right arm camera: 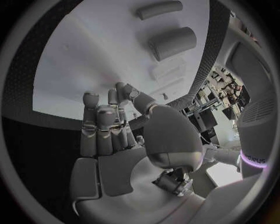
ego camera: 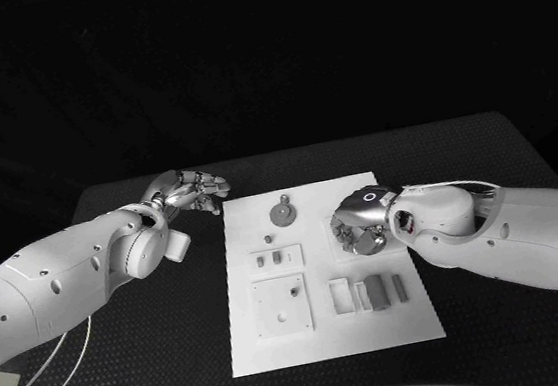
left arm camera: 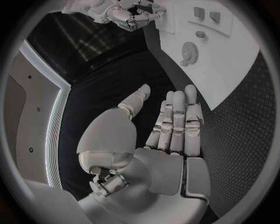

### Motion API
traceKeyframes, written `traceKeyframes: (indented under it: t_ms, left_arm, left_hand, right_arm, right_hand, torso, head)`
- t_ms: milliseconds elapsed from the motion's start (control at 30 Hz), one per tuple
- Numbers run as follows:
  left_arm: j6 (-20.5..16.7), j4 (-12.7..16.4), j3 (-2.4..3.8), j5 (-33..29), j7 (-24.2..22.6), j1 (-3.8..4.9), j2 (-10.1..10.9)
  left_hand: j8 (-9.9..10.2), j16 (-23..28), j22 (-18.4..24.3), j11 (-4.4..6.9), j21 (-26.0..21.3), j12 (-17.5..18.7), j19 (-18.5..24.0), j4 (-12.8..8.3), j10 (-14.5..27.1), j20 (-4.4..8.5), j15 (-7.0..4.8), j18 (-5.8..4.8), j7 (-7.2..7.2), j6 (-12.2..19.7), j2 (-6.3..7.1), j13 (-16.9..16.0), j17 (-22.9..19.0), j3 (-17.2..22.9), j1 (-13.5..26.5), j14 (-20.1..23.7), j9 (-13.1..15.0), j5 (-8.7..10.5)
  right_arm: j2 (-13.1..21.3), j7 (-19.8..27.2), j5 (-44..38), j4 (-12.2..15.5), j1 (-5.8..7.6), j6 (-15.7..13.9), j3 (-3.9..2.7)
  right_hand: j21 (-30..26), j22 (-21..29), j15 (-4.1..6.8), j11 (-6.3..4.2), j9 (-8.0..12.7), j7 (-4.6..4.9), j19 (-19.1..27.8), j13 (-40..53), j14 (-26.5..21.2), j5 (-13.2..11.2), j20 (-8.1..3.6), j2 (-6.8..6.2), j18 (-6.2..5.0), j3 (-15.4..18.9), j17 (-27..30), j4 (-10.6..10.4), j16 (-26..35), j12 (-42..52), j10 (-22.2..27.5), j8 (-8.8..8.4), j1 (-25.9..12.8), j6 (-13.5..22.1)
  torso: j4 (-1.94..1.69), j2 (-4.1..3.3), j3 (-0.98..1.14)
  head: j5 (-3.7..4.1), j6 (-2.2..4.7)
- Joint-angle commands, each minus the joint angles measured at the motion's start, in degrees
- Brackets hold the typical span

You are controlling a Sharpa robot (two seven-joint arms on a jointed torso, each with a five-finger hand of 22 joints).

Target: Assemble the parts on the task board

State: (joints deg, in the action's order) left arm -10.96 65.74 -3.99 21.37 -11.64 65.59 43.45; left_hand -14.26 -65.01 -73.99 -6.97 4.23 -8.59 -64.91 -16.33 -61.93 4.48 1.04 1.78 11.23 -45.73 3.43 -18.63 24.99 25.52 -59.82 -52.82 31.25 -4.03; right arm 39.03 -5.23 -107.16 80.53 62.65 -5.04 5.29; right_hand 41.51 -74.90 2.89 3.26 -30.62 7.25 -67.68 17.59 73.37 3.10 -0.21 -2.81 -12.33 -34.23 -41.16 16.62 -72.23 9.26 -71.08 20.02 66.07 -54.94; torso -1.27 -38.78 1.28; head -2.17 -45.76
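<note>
1. Left hand point(ego camera: 191, 190): held over the black worktop point(ego camera: 492, 155) just off the task board's far left corner, fingers straight and side by side, thumb apart, nothing in its grasp; the left wrist view point(left arm camera: 169, 126) shows the empty palm
2. Right hand point(ego camera: 360, 222): poised over the right edge of the task board point(ego camera: 335, 341), fingers partly curled toward the palm; in the right wrist view point(right arm camera: 116, 135) no part can be made out between them, so whether it holds anything cannot be told
3. Task board: a white plate between the two hands, nearer the right one
4. Gear-shaped part point(ego camera: 283, 213): lies on the board between the hands, just beyond the right hand's fingertips toward the left hand; also seen ahead of the left hand's fingertips point(left arm camera: 189, 52)
5. Small block parts point(ego camera: 277, 255): set in a raised plate on the board, beside the right hand toward the robot's left
6. Long grey parts point(ego camera: 376, 291): lie side by side on the board, nearer the robot than the right hand; they appear beyond its fingertips in the wrist view point(right arm camera: 172, 43)
</note>
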Motion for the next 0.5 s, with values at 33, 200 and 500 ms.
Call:
traceKeyframes:
  t_ms: [33, 200, 500]
  left_arm:
    - [0.7, 0.1, 0.06, -0.3, -0.4, 0.11, -0.1]
    - [0.7, 0.0, 0.06, -0.3, -0.4, 0.11, -0.1]
    - [0.8, 0.0, 0.06, -0.3, -0.4, 0.11, -0.1]
  left_hand:
    - [0.0, 0.2, 0.0, -0.18, -0.3, -0.2, -0.4, 0.1, 0.7, 0.24, -0.09, 1.14, 0.47, 0.0, -0.01, 0.0, 0.0, -0.2, 0.4, -0.3, 0.1, 0.31]
    - [0.0, 0.2, 0.0, -0.18, -0.3, -0.3, -0.4, 0.1, 0.7, 0.24, -0.09, 1.14, 0.47, 0.1, 0.0, 0.0, 0.0, -0.2, 0.4, -0.3, 0.1, 0.31]
    - [-0.1, 0.2, 0.0, -0.18, -0.3, -0.3, -0.4, 0.1, 0.7, 0.24, -0.09, 1.15, 0.47, 0.1, -0.01, 0.0, 0.0, -0.2, 0.4, -0.3, 0.1, 0.31]
  right_arm:
    - [-0.1, 0.7, -0.6, 0.3, -0.08, -1.5, 0.02]
    - [0.0, 0.2, -0.6, 0.3, -0.13, -2.5, 0.02]
    - [0.5, -0.2, -0.5, 1.3, -0.18, -3.4, 0.0]
  right_hand:
    - [0.4, -1.3, 0.48, -0.24, -0.5, -0.05, -0.2, 0.4, 0.0, -0.2, -0.42, 1.15, -2.67, 0.0, -0.1, 0.2, -0.3, 0.4, -1.1, 0.46, 0.3, -0.8]
    - [0.7, -1.2, 0.95, -0.72, -0.7, -0.42, -0.2, 1.1, 0.0, -0.2, -0.55, 1.59, -2.67, 0.3, -0.2, 0.2, -0.5, 0.6, -2.2, 0.8, 0.5, -1.9]
    - [0.8, -1.2, 1.25, -1.02, -0.9, -0.61, -0.3, 1.6, 0.0, -0.2, -0.64, 1.59, -2.67, 0.5, -0.3, 0.2, -0.6, 0.7, -2.8, 0.95, 0.6, -2.5]
  torso:
    - [-0.03, 0.0, 0.02]
    - [-0.03, 0.02, -0.03]
    - [0.01, 0.04, 0.0]
  head:
    - [0.03, -0.03]
    - [0.06, 0.01]
    - [-0.02, 0.04]
